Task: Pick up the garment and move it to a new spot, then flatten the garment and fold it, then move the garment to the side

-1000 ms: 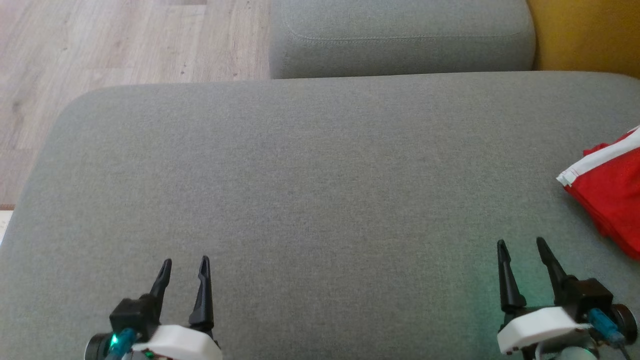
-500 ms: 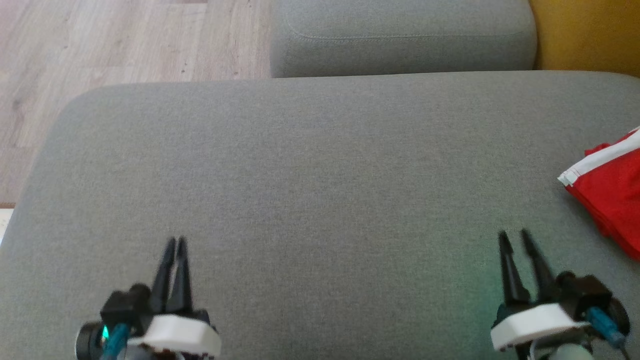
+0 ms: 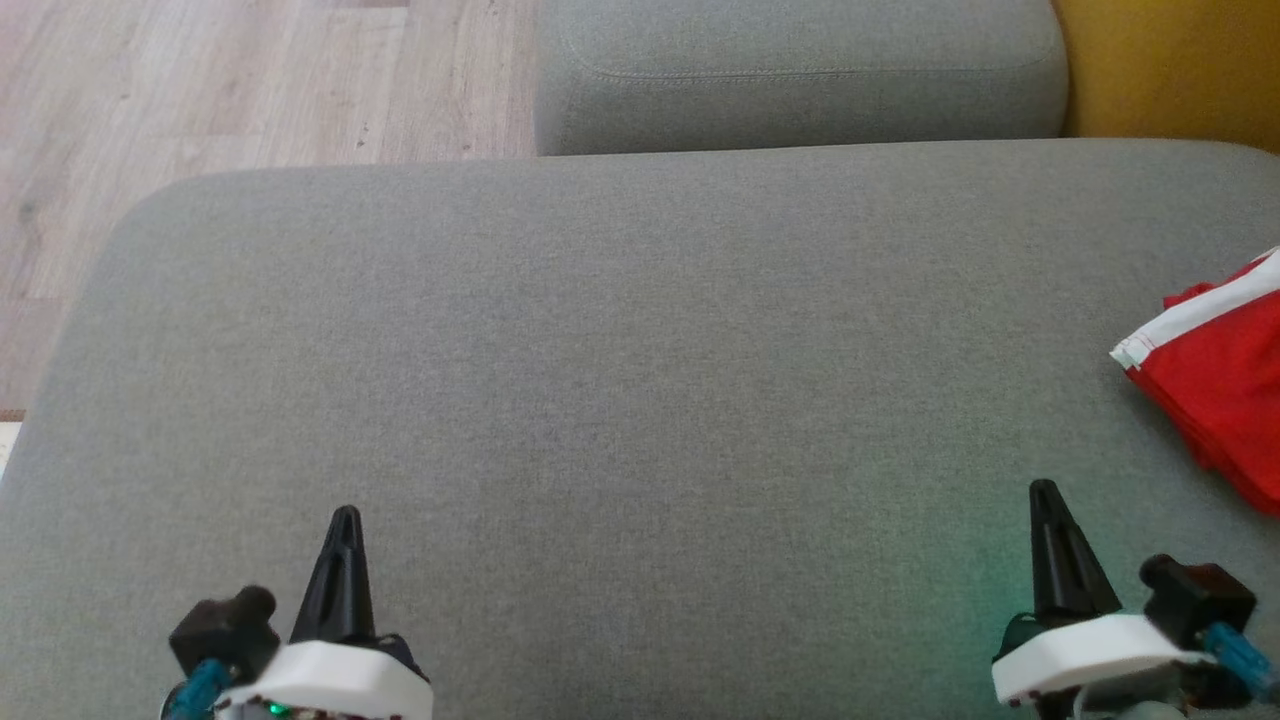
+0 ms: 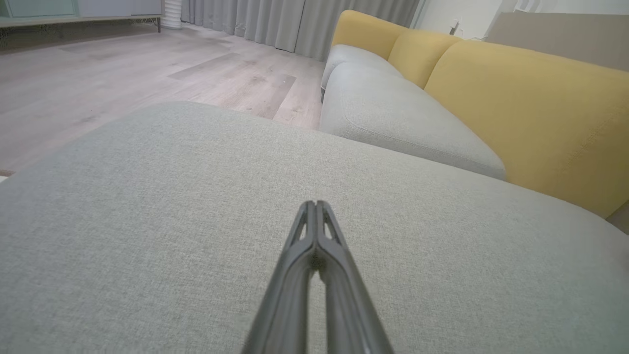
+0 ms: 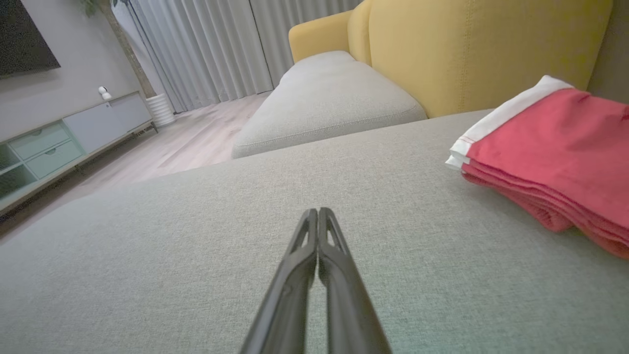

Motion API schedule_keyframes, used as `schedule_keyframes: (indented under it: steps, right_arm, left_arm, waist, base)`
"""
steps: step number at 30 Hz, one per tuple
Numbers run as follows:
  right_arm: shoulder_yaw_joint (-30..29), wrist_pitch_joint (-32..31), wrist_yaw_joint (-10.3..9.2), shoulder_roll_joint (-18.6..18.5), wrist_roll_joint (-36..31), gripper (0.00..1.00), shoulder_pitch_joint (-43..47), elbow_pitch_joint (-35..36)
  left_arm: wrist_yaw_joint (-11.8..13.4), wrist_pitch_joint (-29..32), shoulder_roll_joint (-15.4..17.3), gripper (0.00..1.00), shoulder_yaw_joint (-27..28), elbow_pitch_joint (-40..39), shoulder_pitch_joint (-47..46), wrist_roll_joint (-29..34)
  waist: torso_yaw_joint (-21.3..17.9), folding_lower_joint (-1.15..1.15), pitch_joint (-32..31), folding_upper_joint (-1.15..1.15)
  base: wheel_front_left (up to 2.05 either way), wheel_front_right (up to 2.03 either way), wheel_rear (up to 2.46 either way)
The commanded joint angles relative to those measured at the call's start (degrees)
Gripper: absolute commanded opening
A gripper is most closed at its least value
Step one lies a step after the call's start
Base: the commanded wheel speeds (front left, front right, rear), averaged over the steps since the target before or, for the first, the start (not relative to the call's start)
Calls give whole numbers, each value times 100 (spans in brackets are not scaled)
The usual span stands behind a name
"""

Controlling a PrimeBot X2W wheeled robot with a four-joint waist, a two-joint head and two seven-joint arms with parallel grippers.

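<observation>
Garment (image 3: 1215, 390) folded on cushion (image 3: 640, 330) far right | left fingers (image 3: 340, 570), right fingers (image 3: 1060, 560) pressed together, well apart, cushion between

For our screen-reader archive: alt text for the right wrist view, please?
A folded red garment with a white band lies at the right on a grey cushion. The right gripper, jaws shut and empty, points across bare cushion, apart from the garment. A yellow sofa back stands behind.
</observation>
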State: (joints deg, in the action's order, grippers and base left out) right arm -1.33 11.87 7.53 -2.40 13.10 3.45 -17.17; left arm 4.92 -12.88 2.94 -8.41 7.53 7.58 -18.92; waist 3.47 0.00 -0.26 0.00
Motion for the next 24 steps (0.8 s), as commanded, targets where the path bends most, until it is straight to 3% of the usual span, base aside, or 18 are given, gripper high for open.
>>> schedule_keyframes:
  steps: [1,24]
  right_arm:
    - [-41,-26,-1,-8,172,0,-239,206]
    - [-140,-406,-1,-16,1801,0,-389,232]
  left_arm:
    - [-46,18,56,0,94,-160,-309,-154]
    - [-304,333,125,0,274,29,-541,-1760]
  waist:
    - [-4,0,0,0]
    - [-75,0,9,0]
  base:
    - [0,0,0]
    - [0,0,0]
